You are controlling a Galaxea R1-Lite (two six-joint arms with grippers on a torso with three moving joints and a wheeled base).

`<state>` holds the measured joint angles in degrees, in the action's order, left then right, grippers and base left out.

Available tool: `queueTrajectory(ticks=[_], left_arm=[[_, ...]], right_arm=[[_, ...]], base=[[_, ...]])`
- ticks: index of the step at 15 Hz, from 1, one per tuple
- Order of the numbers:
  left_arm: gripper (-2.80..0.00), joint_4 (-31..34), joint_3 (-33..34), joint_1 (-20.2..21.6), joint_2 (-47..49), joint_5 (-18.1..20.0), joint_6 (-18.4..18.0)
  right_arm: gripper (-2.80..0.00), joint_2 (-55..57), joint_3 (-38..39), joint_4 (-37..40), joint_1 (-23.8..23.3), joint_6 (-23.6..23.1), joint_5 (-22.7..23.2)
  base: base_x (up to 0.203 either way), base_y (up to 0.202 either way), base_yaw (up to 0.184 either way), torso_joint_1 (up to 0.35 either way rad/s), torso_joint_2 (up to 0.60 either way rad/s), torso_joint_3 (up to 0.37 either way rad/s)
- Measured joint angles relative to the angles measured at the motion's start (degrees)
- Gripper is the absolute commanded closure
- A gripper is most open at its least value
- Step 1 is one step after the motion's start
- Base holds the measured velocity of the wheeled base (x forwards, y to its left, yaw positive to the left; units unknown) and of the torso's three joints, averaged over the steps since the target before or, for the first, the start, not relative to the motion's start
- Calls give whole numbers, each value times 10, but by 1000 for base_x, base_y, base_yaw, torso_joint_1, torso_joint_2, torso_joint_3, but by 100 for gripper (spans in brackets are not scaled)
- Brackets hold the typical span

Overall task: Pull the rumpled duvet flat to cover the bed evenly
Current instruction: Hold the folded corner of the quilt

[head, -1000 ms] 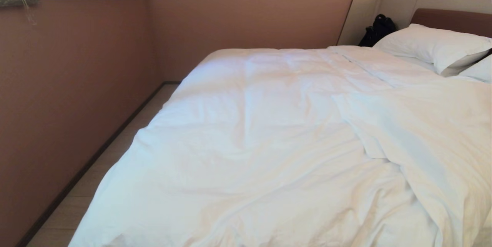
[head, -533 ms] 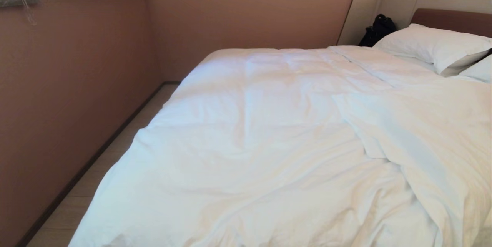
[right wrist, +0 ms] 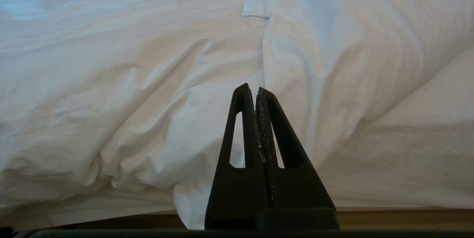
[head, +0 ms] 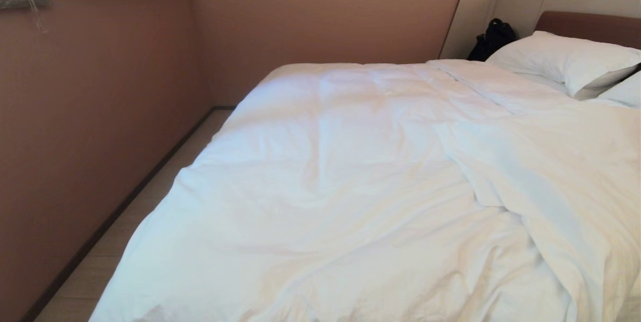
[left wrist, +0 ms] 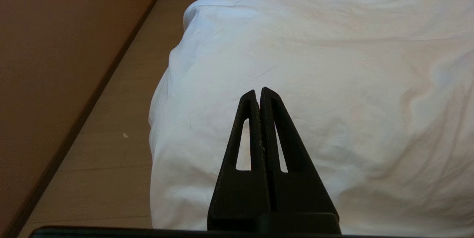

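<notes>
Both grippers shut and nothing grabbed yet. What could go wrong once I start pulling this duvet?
1. The duvet is folded over itself on the right; a grab there may take one layer and leave the fold.
2. The right gripper faces bunched folds near bare sheet, so it may pinch the sheet.
3. The left gripper is at the overhanging corner; pulling there may skew it.

Floor strip [head: 150, 182]: open passage between wall [head: 90, 111] and bed [head: 586, 24].
Duvet [head: 350, 187]: unobstructed on top (fold heaped at the right).
Head end: pillows [head: 566, 61] and black bag [head: 493, 36] obstruct.
</notes>
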<state>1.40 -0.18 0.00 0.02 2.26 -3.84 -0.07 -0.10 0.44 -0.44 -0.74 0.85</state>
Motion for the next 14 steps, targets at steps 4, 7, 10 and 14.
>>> queueTrajectory(ticks=[4, 7, 10, 14], left_arm=[[0, 0, 0, 0, 0, 0, 0], [0, 0, 0, 0, 0, 0, 0], [0, 0, 0, 0, 0, 0, -1], [0, 0, 0, 0, 0, 0, -1]], right_arm=[[0, 0, 0, 0, 0, 0, 0], [0, 0, 0, 0, 0, 0, 0], [0, 0, 0, 0, 0, 0, 0], [0, 0, 0, 0, 0, 0, 0]], base=[[0, 0, 0, 0, 0, 0], [0, 0, 0, 0, 0, 0], [0, 0, 0, 0, 0, 0], [0, 0, 0, 0, 0, 0]])
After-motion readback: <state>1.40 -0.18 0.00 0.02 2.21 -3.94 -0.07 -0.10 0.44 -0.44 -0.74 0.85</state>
